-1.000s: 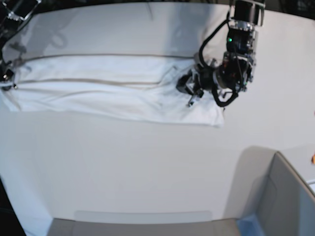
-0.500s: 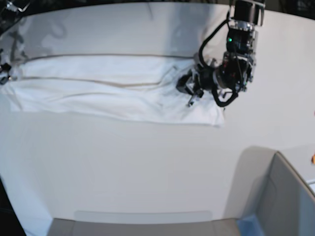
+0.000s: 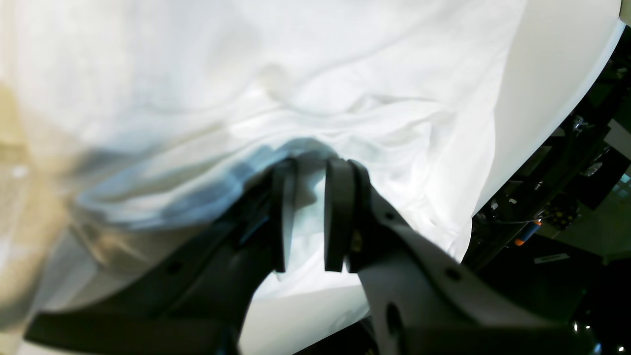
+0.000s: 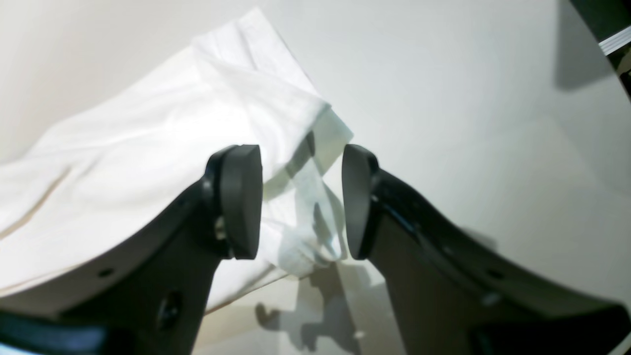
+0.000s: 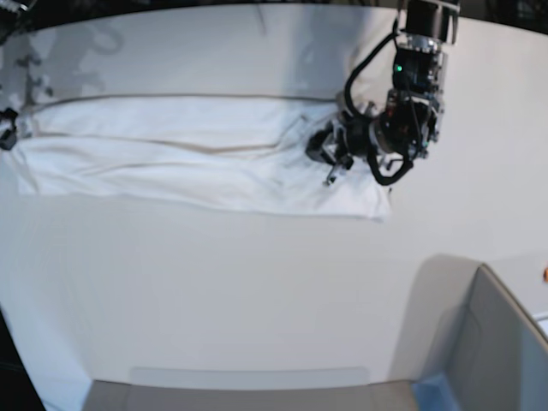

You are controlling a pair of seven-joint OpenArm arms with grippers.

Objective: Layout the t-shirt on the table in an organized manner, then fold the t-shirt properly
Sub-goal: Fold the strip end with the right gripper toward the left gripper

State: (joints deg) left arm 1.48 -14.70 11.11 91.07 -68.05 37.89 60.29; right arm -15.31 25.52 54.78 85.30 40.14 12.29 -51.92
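The white t-shirt [image 5: 188, 158] lies as a long, lengthwise-folded band across the far half of the table [image 5: 257, 291], print hidden. My left gripper [image 5: 330, 163] sits on the band's right end. In the left wrist view its fingers [image 3: 340, 212] are shut on a raised bunch of the t-shirt [image 3: 345, 74], with cloth filling the narrow gap at the left gripper [image 3: 308, 217]. My right gripper [image 4: 300, 197] is open and hovers over the t-shirt's [image 4: 148, 148] other end; a corner lies flat on the table [image 4: 468, 98] below the jaws. Only a dark bit of that arm [image 5: 7, 130] shows in the base view.
A grey box [image 5: 497, 342] stands at the near right corner. The table's curved far edge [image 5: 257, 7] runs behind the shirt. Dark equipment [image 3: 557, 197] lies beyond the table edge on the left arm's side.
My right gripper has opened, let go of the shirt's left end and risen a little above it. The left arm has stayed put.
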